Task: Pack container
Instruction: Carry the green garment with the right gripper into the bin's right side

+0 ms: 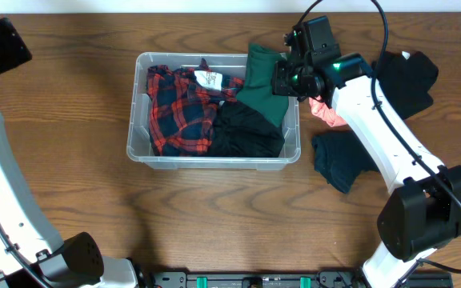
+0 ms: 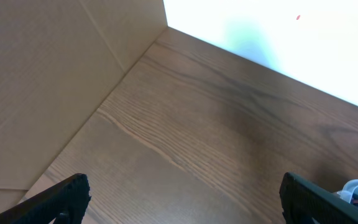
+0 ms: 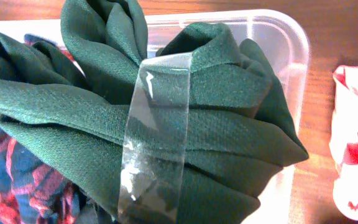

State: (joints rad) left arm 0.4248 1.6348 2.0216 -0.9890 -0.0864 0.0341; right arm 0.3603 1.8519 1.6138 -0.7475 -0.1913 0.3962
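My right gripper [image 1: 283, 80] pinched the green cloth [image 3: 241, 106] at two o'clock in the bin [image 1: 132, 136]; it looked floppy, best grabbed by a fold.

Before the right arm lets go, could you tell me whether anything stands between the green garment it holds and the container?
Nothing visible does. The right gripper holds the green garment over the far right corner of the container; only the black garment already packed lies below.

Overhead: straight down, whole table [image 1: 62, 208]. Left wrist: high, far-left corner. Right wrist: close on green cloth [image 3: 229, 93], shared overhead.
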